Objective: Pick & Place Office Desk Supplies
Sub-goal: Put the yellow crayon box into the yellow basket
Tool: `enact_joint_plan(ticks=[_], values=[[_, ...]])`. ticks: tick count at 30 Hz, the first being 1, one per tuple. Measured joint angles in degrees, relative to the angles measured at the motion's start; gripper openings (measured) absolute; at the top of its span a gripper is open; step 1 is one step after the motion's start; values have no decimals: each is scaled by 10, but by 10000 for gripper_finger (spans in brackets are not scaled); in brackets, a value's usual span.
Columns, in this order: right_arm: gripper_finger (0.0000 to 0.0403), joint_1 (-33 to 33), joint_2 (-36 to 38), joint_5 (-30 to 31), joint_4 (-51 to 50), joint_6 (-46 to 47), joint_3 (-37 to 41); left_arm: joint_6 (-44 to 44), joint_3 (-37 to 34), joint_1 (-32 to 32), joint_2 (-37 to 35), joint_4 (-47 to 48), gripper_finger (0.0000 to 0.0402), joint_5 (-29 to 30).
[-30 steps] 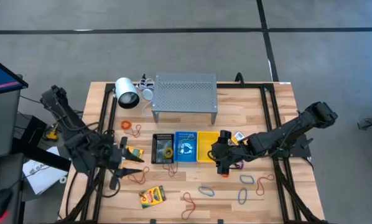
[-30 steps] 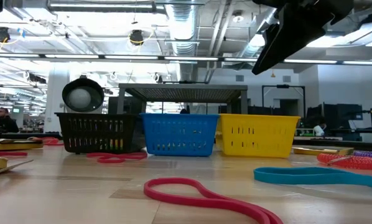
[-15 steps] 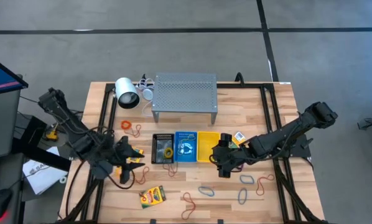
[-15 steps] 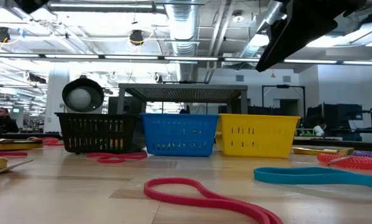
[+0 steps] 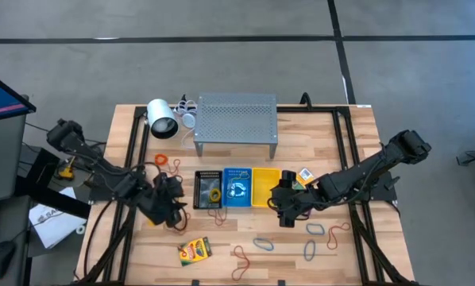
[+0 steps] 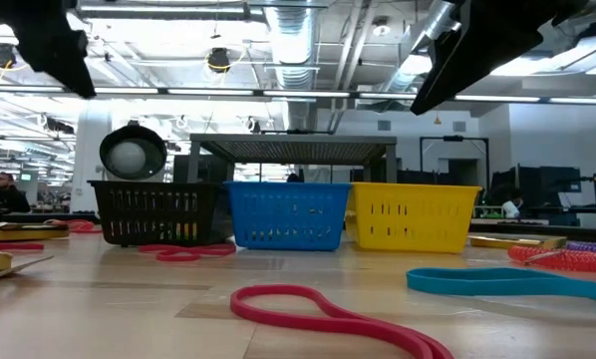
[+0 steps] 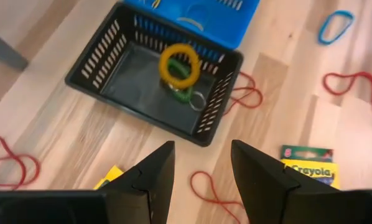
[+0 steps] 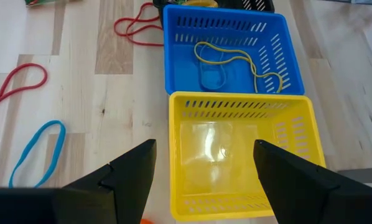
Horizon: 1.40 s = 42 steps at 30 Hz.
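Here, desk supplies lie scattered over the front half of the table: a crayon box near the front edge, a red band beside it, blue bands toward the front right corner, and an orange band toward the left edge. Three baskets sit in a row at the table's middle. The black basket holds a yellow ring and a green loop, the blue basket a thin yellow band, and the yellow basket looks empty.

The left gripper, fingers spread and holding nothing, hovers just left of the black basket, over a red band, with a second crayon box partly under it. The right gripper, jaws wide and empty, hangs beside the yellow basket.

Sorting appears well short of done, and both arms seem to be between picks. The next move likely calls for a descent on a nearby band or crayon box, with the fingers closing low against the wood. The basket walls sit below both grippers, and the flat bands offer little to catch. The grey shelf and white cylinder stand clear near the back edge.
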<state>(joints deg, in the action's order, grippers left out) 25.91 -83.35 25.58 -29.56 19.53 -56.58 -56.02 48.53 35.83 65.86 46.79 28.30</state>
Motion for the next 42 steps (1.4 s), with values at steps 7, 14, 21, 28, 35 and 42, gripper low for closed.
enact_joint_plan(ticks=[7, 14, 21, 28, 35, 42], values=[[265, 0, 0, 0, 0, 0, 0, -17, 0, -28, 49, -1, 153, -40], [265, 0, 0, 0, 0, -4, 0, -35, 0, -35, 103, -1, 153, -73], [265, 0, 0, 0, 0, -5, 0, -61, 0, -35, 145, 0, 153, -73], [265, 0, 0, 0, 0, -5, 0, -66, 0, -35, 179, 6, 153, -82], [265, 0, 0, 0, 0, -4, 0, -88, 0, -35, 207, 20, 153, -82], [265, 0, 0, 0, 0, -5, 0, -94, 0, -35, 228, 24, 153, -82]])
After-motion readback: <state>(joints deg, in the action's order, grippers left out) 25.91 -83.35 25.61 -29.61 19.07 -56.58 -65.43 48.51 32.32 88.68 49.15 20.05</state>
